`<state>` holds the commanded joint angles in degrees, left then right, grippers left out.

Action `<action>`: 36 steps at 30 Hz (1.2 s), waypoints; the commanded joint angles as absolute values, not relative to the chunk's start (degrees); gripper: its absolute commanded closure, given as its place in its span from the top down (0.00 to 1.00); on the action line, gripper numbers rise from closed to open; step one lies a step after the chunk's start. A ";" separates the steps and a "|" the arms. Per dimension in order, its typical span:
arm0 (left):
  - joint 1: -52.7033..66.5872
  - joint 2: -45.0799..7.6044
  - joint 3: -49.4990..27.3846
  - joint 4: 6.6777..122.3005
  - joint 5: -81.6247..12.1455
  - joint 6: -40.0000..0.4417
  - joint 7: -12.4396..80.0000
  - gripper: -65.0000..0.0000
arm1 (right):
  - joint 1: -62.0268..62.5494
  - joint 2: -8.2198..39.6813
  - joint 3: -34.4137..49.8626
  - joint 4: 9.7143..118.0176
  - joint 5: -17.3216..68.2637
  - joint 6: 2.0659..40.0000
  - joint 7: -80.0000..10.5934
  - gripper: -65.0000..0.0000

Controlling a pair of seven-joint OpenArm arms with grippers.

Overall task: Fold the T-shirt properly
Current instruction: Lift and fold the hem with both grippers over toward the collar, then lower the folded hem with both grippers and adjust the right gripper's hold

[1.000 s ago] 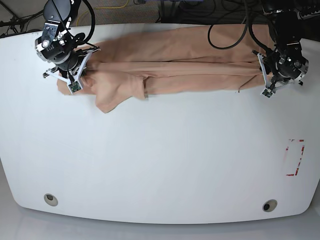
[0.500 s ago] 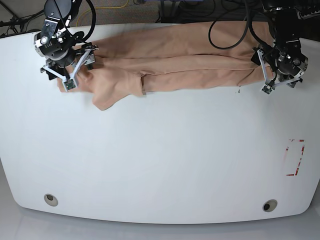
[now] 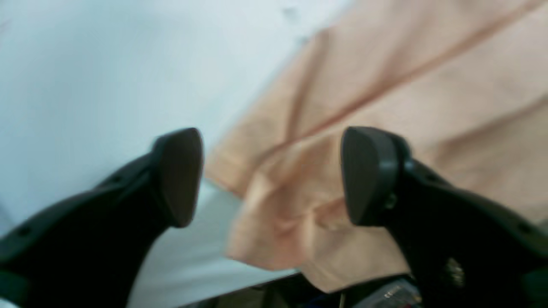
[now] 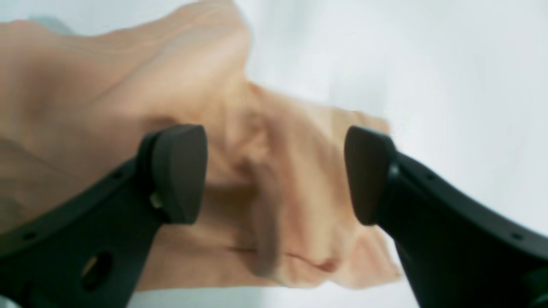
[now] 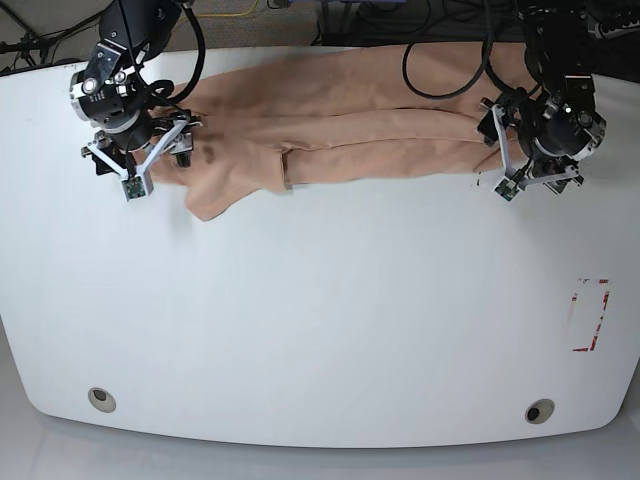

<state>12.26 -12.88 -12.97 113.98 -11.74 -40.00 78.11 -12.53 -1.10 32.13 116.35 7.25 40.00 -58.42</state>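
Note:
The peach T-shirt [image 5: 340, 125] lies stretched in a long band along the table's far edge, with a loose flap [image 5: 215, 195] sagging toward me at its left. My right gripper [image 5: 150, 165] hovers over the shirt's left end. In the right wrist view the right gripper [image 4: 274, 171] is open, with crumpled cloth [image 4: 239, 141] below the gap. My left gripper [image 5: 497, 150] is at the shirt's right end. In the left wrist view the left gripper [image 3: 274, 175] is open above a bunched hem corner [image 3: 278, 214]. No print shows.
The white table [image 5: 320, 320] carries a red marked rectangle [image 5: 590, 315] at right and two round holes [image 5: 100, 399] [image 5: 540, 411] near the front edge. Black cables [image 5: 450, 70] hang over the far edge. The shirt's corner reaches the table edge [image 3: 257, 278].
The shirt has stayed in about the same place along the far edge. The arm at the base view's right moved left over the shirt's end. The other arm turned and shifted slightly toward me.

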 joint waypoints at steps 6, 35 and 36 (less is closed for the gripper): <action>14.73 -14.29 -13.67 111.52 -11.38 -40.00 78.02 0.38 | -13.93 -1.19 30.55 115.21 7.16 40.00 -58.42 0.47; 15.43 -24.22 -14.37 90.68 -10.77 -40.00 61.05 0.38 | -12.44 8.84 29.85 98.59 6.81 40.00 -50.95 0.28; 14.55 -24.40 -13.49 89.80 -10.68 -40.00 61.05 0.38 | -12.44 8.84 29.76 99.12 6.99 40.00 -50.95 0.28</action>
<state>14.55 -24.40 -13.49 89.80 -10.68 -40.00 61.05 -12.44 8.84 29.76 99.12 6.99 40.00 -50.95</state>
